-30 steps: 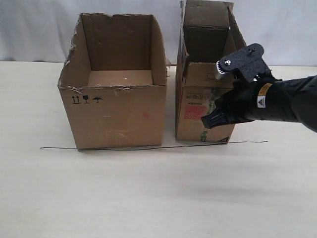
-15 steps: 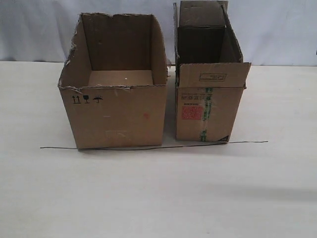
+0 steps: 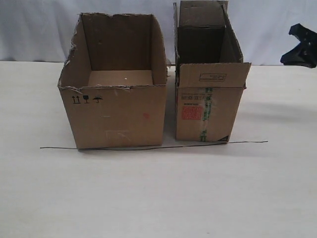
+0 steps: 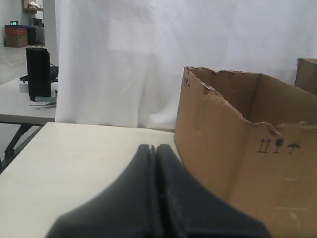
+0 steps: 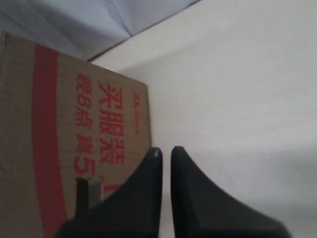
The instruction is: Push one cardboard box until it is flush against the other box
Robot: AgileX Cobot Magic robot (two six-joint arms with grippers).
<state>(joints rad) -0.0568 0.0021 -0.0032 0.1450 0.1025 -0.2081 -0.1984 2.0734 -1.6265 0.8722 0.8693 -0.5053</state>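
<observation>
The narrow box [image 3: 210, 116] is sitting a sliver from the wider box [image 3: 116, 116], looking light and tippy, probably needing a low side-wall push from the closed right end effector [image 5: 166, 151].

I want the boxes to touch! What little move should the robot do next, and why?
Probably bring the right gripper against the outer side of the red-labelled narrow box and nudge it toward the wide torn-rimmed box. A thin gap shows between them, and the gripper hangs clear of the box.
</observation>
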